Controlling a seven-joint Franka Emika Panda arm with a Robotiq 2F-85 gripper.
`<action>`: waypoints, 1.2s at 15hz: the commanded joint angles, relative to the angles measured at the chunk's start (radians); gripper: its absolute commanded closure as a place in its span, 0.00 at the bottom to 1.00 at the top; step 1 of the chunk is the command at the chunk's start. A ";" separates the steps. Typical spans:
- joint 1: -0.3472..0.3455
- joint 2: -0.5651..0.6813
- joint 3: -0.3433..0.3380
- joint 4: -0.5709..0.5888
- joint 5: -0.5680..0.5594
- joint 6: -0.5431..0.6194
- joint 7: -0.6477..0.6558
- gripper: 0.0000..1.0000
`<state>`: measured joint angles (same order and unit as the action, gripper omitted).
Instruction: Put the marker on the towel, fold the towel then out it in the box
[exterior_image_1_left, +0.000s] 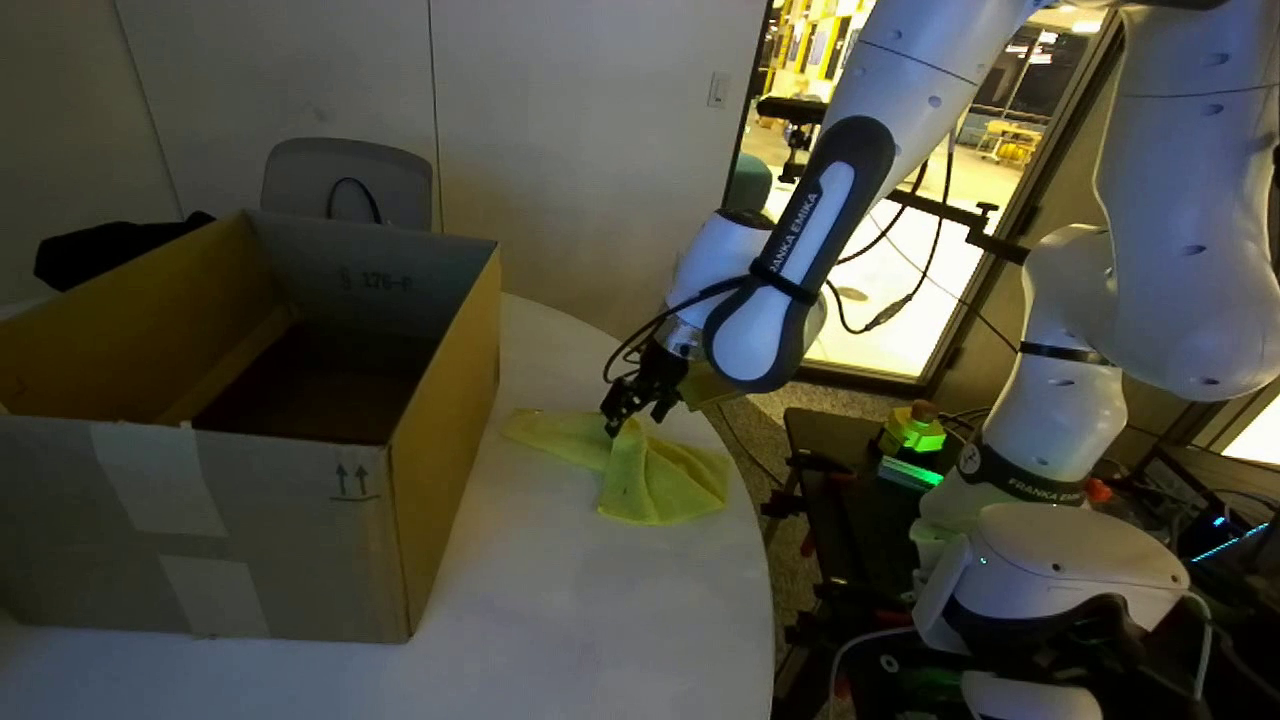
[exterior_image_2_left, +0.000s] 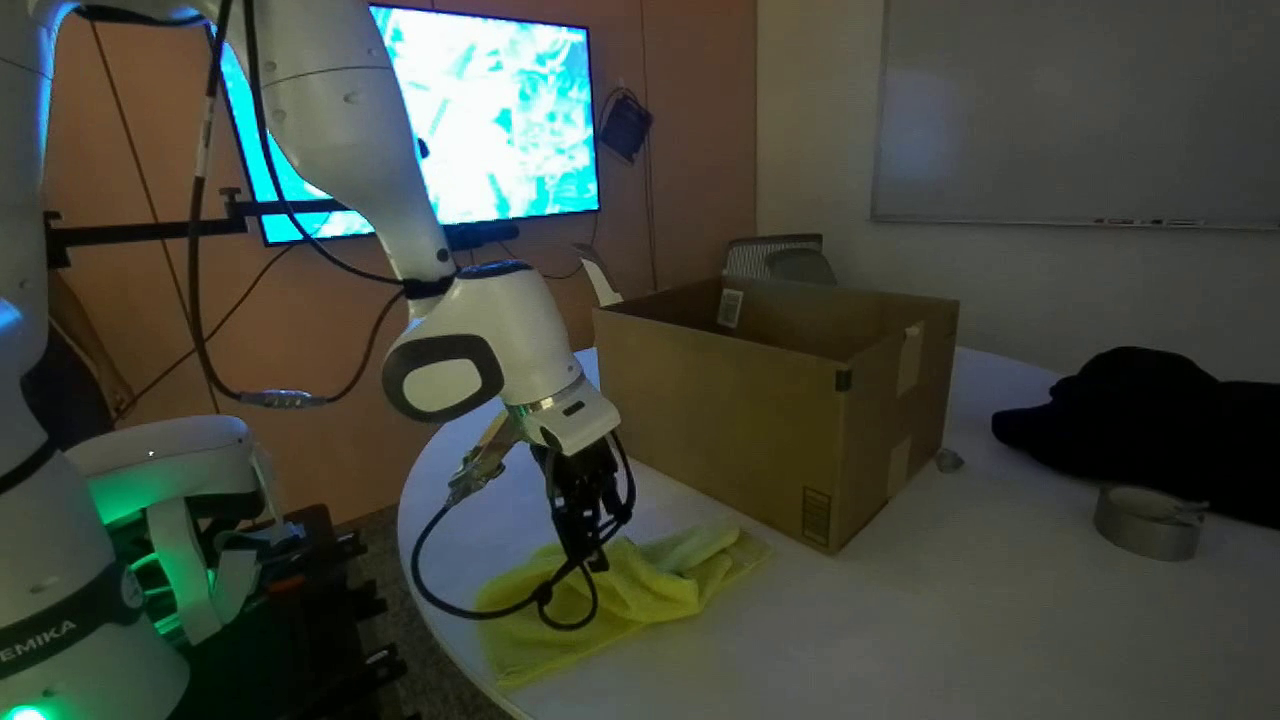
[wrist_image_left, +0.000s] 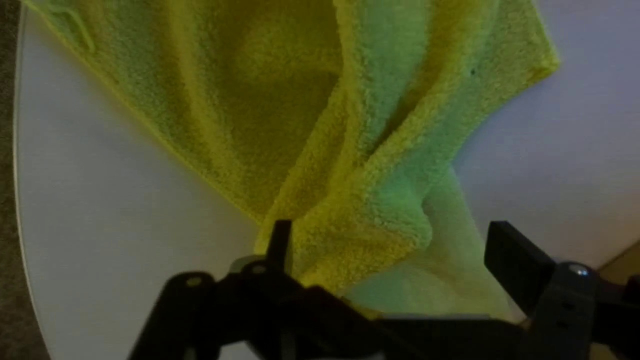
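Note:
The yellow towel (exterior_image_1_left: 665, 485) lies crumpled and partly folded over itself near the table edge. It also shows in an exterior view (exterior_image_2_left: 650, 590) and in the wrist view (wrist_image_left: 280, 125). My gripper (exterior_image_1_left: 638, 416) is low over the towel. In the wrist view its fingers (wrist_image_left: 391, 226) stand wide apart, with a bunched fold of towel between them, not clamped. The left finger is at the towel's edge. The open cardboard box (exterior_image_1_left: 290, 540) stands on the table beside the towel and shows in an exterior view (exterior_image_2_left: 720, 410). The marker is hidden or out of view.
The white round table (exterior_image_1_left: 600, 620) has its edge close to the towel. A black cloth (exterior_image_2_left: 1150, 430) and a roll of tape (exterior_image_2_left: 1148, 522) lie beyond the box. A cable loop (exterior_image_2_left: 570, 620) hangs from the wrist near the towel. A chair (exterior_image_1_left: 350, 180) stands behind.

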<state>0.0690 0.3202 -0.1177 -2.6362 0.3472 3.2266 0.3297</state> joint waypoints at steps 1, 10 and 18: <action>-0.105 -0.147 0.122 -0.088 -0.057 -0.089 -0.097 0.00; -0.218 -0.101 0.282 -0.092 0.003 -0.317 -0.330 0.00; -0.086 0.023 0.098 -0.078 -0.167 -0.262 -0.186 0.00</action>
<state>-0.0737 0.3003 0.0315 -2.7319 0.2296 2.9319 0.0842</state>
